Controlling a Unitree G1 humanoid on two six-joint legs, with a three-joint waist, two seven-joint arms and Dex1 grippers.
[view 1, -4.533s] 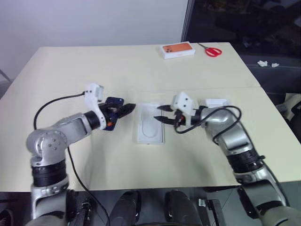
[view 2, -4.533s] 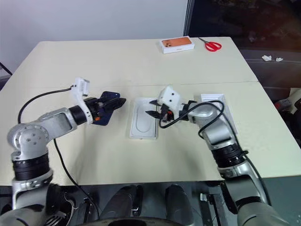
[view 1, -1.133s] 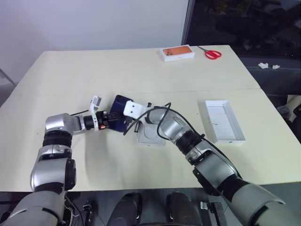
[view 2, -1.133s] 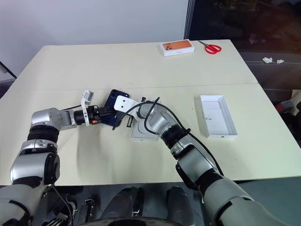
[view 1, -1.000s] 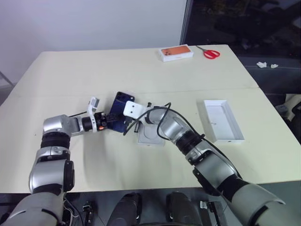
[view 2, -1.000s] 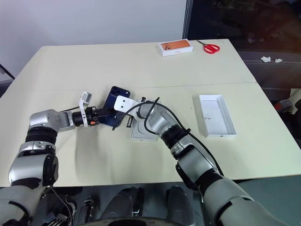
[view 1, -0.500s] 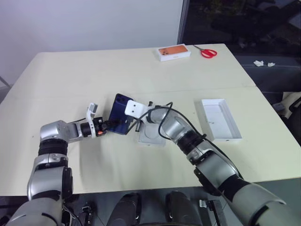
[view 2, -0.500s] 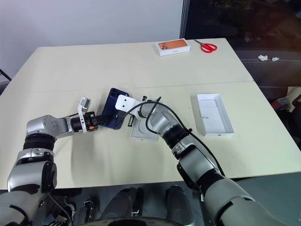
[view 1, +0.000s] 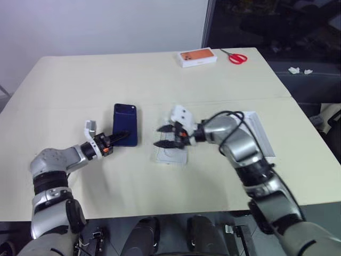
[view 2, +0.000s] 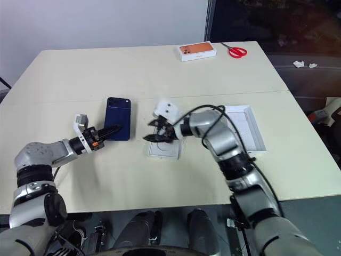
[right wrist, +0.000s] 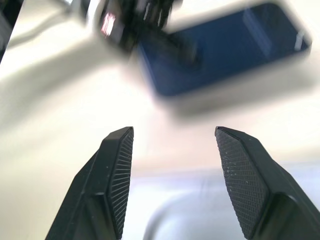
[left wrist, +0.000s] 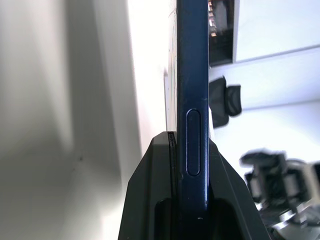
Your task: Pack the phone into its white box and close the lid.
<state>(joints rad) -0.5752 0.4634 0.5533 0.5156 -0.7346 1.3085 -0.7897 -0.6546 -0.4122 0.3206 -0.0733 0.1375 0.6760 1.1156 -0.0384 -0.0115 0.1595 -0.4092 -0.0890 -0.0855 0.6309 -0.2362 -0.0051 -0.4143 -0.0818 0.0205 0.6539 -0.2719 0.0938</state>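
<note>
Now the left gripper [view 1: 118,137] pinches the phone [view 1: 125,124] by its near edge.
White box [view 1: 171,153] lies at the phone's three o'clock; right gripper [view 1: 164,136], fingers spread, hovers over it. Best carry the phone level, squared to the box walls.

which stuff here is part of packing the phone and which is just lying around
Part of the job: phone, held in the left gripper; white box; lid.

Lying about: orange-topped box, red scissors.
</note>
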